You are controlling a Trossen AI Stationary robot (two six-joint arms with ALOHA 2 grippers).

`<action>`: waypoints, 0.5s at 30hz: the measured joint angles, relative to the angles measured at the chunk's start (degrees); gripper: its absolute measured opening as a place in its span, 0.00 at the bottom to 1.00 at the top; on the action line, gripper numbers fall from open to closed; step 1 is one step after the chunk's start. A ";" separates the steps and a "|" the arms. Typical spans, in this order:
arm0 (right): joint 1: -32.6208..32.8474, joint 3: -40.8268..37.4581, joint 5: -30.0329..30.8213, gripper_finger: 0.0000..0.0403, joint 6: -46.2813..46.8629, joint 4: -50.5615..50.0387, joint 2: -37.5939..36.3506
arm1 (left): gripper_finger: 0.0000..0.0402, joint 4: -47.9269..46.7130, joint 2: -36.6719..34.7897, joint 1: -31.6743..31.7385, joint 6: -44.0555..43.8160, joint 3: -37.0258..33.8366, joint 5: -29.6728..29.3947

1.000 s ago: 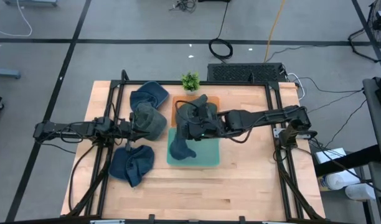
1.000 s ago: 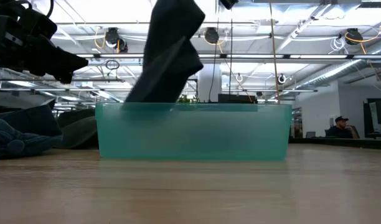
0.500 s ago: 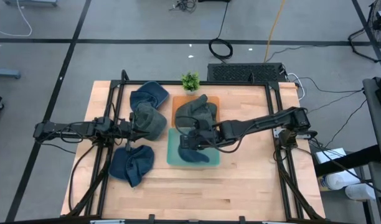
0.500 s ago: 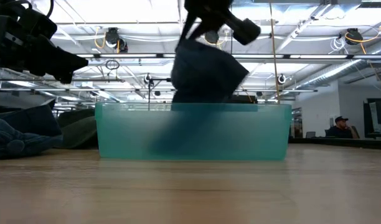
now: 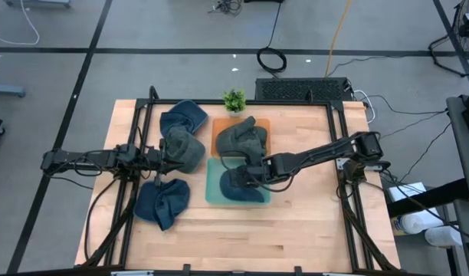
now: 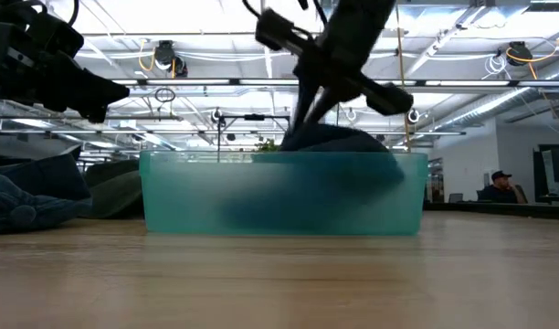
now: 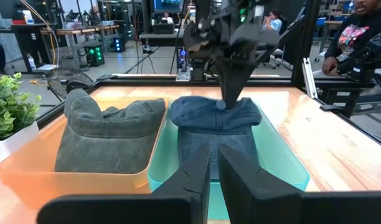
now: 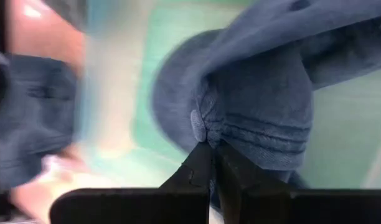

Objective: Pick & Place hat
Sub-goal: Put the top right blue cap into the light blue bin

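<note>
A blue denim hat (image 5: pixel 238 184) lies in the teal bin (image 5: pixel 213 196) at the table's middle, its crown (image 6: pixel 339 139) rising above the bin's rim. My right gripper (image 5: pixel 247 175) reaches in from the table's right and is shut on the hat's top. A grey-green hat (image 5: pixel 242 138) lies in the orange bin (image 5: pixel 266 123) just beyond. My left gripper (image 7: pixel 214 168) stays at the table's left, pointing level toward the bins, shut, with nothing between its fingers. My right gripper pinches a fold of the crown beside the top button (image 8: pixel 198 124) between its two fingers. The fingers slant down from the table's right side (image 7: pixel 231 99). The hat's lower part rests inside the teal bin, and its crown bunches up under the fingers.
Three more hats lie at the table's left: a blue one (image 5: pixel 182 117), a grey-green one (image 5: pixel 186 151) and another blue one (image 5: pixel 162 203). A small potted plant (image 5: pixel 234 100) stands behind the orange bin. Bare wood lies along the near edge and to the right.
My right gripper has come down toward the teal bin and tipped further downward, still shut on the blue hat. The hat, which hung long below the fingers over the bin, has sunk into the bin and bunched up there.
</note>
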 joint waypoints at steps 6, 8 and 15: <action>-0.85 -4.88 -3.35 0.00 -1.66 3.95 0.00 | 0.09 -0.01 0.01 0.00 0.00 0.00 -0.01; -1.08 -5.97 -4.18 0.00 -1.63 5.52 0.00 | 0.09 0.00 0.00 -0.02 0.00 -0.01 0.01; -1.93 -6.12 -4.50 0.00 -3.28 6.12 0.00 | 0.09 0.00 0.01 0.00 0.00 -0.01 0.01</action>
